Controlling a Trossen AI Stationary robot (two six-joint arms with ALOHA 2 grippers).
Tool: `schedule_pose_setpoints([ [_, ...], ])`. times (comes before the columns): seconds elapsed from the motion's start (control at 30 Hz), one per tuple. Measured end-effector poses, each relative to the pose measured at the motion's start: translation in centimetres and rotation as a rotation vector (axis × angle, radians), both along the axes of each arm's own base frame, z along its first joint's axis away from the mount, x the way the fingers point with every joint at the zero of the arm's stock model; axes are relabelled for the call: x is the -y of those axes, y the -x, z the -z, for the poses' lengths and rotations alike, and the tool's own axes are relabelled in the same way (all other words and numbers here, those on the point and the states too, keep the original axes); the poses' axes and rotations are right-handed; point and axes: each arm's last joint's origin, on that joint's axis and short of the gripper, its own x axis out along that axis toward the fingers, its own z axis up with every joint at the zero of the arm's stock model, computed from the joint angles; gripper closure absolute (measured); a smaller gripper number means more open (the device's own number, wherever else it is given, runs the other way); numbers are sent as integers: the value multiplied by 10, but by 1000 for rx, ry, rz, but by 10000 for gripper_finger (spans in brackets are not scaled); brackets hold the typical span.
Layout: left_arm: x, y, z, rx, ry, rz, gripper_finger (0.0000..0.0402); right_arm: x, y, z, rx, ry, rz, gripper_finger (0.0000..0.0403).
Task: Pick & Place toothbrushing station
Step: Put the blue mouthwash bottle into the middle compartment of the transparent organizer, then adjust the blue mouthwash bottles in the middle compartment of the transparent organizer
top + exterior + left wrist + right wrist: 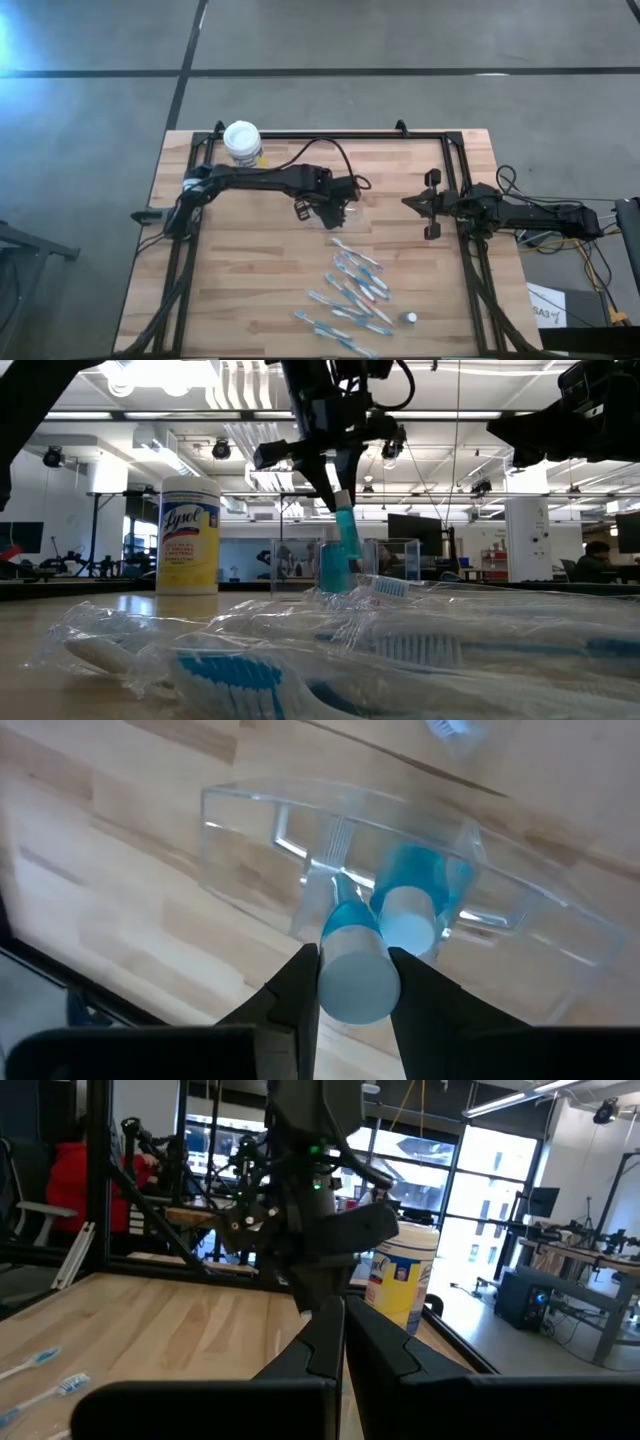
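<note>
My left gripper point(333, 210) is over the table's middle, shut on a small blue tube with a white round end point(352, 982), which also shows in the low view point(347, 528). Below it stands a clear plastic holder point(250, 840) on the table, with a second blue-and-white tube point(410, 915) upright inside. Several blue-and-white toothbrushes point(352, 290) in clear wrappers lie toward the near edge, and one tiny white tube point(410, 318) stands beside them. My right gripper point(428, 205) is shut and empty at the right, off the table top. My left gripper pinches the tube's white upper end point(352, 995) between its two fingers point(300, 995). The fingers come from above, pointing down. The tube hangs below them, slightly tilted, with its blue lower end point(351, 550) down at the clear holder's opening; whether it touches the holder I cannot tell.
A yellow canister with a white lid point(242, 143) stands at the table's far left. A black frame point(455, 160) runs along the table's sides and far edge. Bare wood lies left of the toothbrushes point(250, 280).
</note>
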Motion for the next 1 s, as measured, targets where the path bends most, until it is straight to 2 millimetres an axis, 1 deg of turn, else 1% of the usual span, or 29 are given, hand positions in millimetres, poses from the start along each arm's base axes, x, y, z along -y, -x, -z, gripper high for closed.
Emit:
schedule_pose_setpoints([
  [0.17,-2,0,2,-3,18,15,304,0,0,0,0,4,1,394],
  [0.5,-10,1,17,-19,51,27,302,0,0,0,-1,6,13,394],
  [0.8,-13,-3,16,34,68,15,262,0,0,0,-4,6,14,394],
  [1.0,-15,-4,15,56,75,2,257,0,0,0,-4,8,15,394],
])
